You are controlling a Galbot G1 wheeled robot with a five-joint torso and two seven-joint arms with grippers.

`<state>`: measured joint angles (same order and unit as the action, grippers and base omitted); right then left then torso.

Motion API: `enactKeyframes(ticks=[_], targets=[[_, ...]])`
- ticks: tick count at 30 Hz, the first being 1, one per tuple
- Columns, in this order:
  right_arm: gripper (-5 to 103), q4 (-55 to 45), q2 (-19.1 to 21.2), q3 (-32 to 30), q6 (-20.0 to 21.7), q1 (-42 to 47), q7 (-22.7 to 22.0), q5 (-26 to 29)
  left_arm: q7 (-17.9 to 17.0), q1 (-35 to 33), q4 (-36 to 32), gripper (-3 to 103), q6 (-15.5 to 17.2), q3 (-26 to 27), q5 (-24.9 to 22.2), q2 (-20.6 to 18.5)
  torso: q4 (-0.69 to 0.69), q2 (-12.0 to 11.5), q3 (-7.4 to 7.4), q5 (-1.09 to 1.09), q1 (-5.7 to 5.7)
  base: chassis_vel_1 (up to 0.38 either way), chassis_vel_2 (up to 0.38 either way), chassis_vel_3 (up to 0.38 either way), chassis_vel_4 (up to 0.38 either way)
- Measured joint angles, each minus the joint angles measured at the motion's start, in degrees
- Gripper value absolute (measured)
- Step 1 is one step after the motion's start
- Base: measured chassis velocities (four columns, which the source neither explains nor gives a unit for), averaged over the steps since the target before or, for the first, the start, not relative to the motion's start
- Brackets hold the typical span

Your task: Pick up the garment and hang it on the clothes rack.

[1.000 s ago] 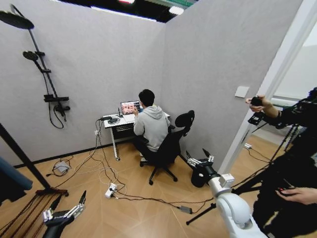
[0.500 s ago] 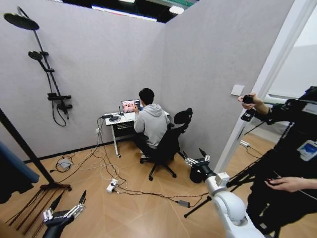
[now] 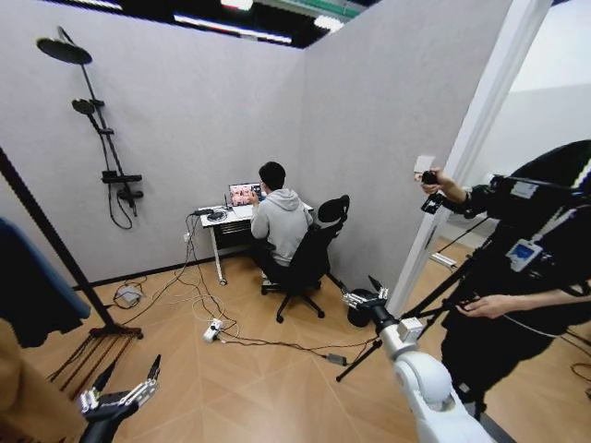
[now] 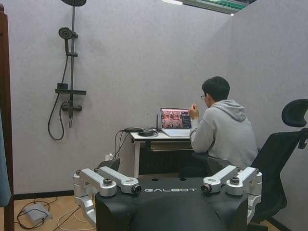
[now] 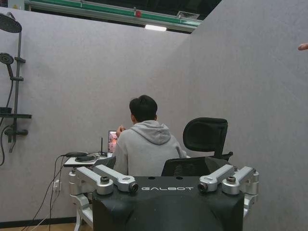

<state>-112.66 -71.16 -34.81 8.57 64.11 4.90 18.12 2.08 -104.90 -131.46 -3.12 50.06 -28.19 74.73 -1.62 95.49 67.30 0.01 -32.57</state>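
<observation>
Two grippers hang empty over the wood floor (image 3: 268,388), both spread wide: the left gripper (image 3: 125,380) at the head view's lower left, the right gripper (image 3: 362,293) right of centre. At the left edge one dark teal garment (image 3: 32,286) hangs beside a tan coat (image 3: 28,397). The left wrist view adds a red-brown post of the clothes rack (image 4: 6,120). One shower fixture (image 3: 97,129) stands on the grey wall.
</observation>
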Motion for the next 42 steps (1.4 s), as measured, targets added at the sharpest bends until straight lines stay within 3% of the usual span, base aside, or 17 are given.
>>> enactKeyframes(ticks=[42], targets=[[100,0.2,-1.6,3.3,0.4,-1.5,-0.1,-2.4,0.0,0.0,0.0,100,0.0,0.0,0.0,0.0,0.00,0.0,0.00,-0.01,-0.01,0.171,-0.098,-0.097,0.168]])
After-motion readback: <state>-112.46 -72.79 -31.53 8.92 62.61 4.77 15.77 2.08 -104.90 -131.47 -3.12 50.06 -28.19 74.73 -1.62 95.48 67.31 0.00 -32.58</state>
